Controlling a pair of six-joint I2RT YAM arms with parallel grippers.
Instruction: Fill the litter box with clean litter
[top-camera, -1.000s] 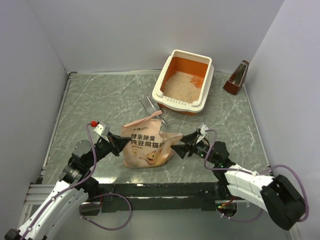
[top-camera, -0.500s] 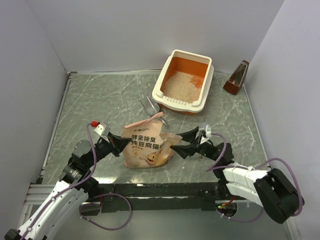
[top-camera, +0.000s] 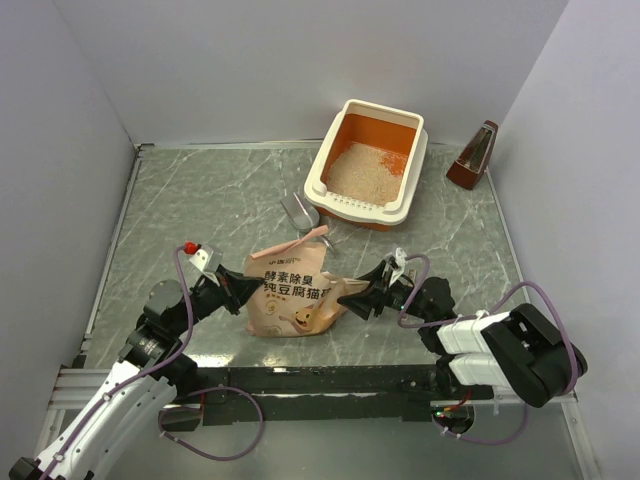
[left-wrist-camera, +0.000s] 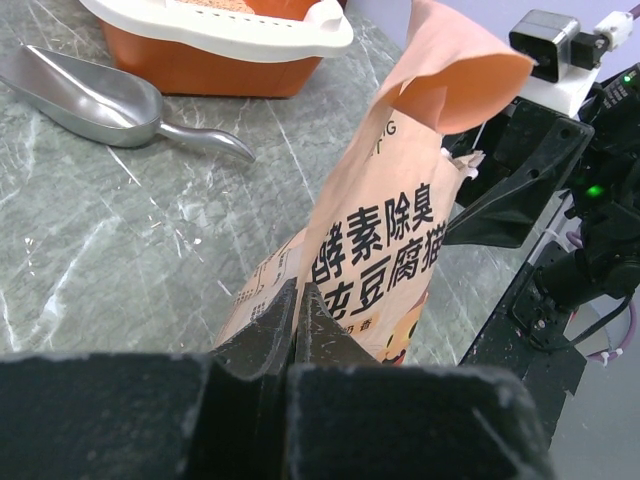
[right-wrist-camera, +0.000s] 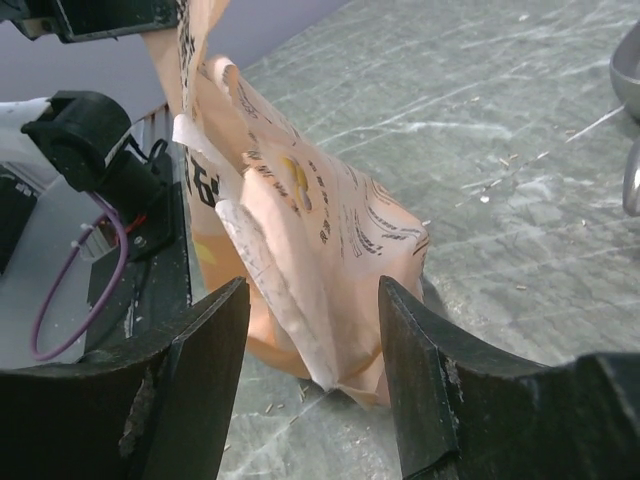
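Litter box (top-camera: 362, 207): far right on worktop (top-camera: 200, 200), clean litter (top-camera: 362, 168) heaped inside. Near front, bag (top-camera: 292, 295) upright. On bag's left edge, left fingers (left-wrist-camera: 268, 332) pinched tight; right fingers (right-wrist-camera: 205, 350) parted, astride right edge. Seat deeper, clamp squarely, then lift level.

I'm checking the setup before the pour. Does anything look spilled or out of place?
A few loose grains lie on the table near the bag. In the litter box the litter is heaped toward the near end, leaving orange floor bare at the far end. Nothing else stands out.
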